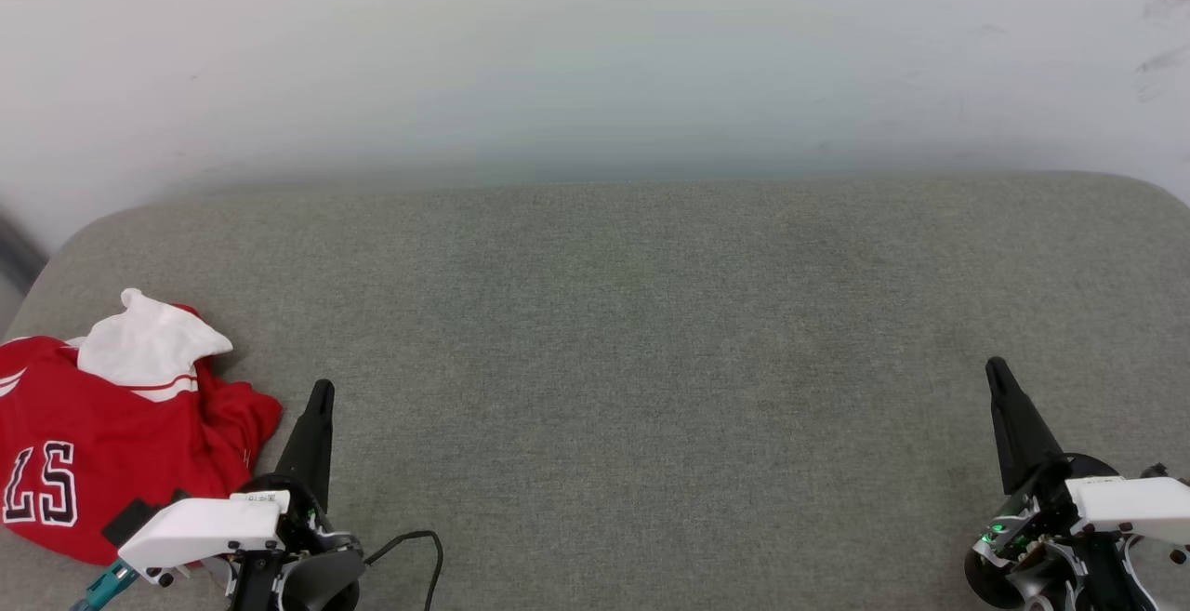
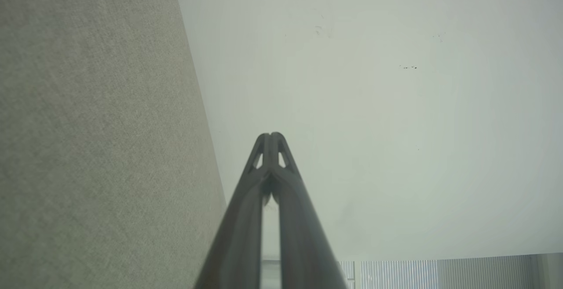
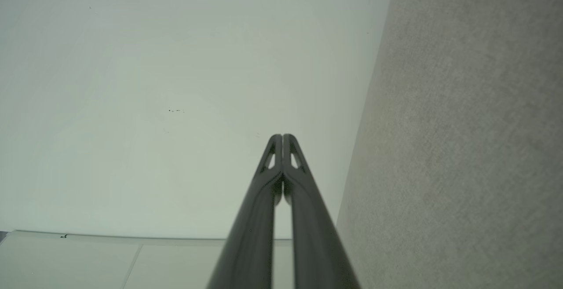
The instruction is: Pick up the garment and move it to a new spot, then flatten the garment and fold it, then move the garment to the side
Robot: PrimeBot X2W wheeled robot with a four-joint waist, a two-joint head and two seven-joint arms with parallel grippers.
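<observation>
You are looking down on a grey fabric cushion (image 1: 651, 360) set against a pale wall (image 1: 595, 53). The red shirt (image 1: 102, 444) lies crumpled at the cushion's near left, with a white sleeve bunched on top and black, white-edged characters showing. Your left gripper (image 1: 322, 391) points away from you just right of the shirt, jaws pressed together and empty. Your right gripper (image 1: 997, 369) sits well apart at the near right, jaws also pressed together, holding nothing.
</observation>
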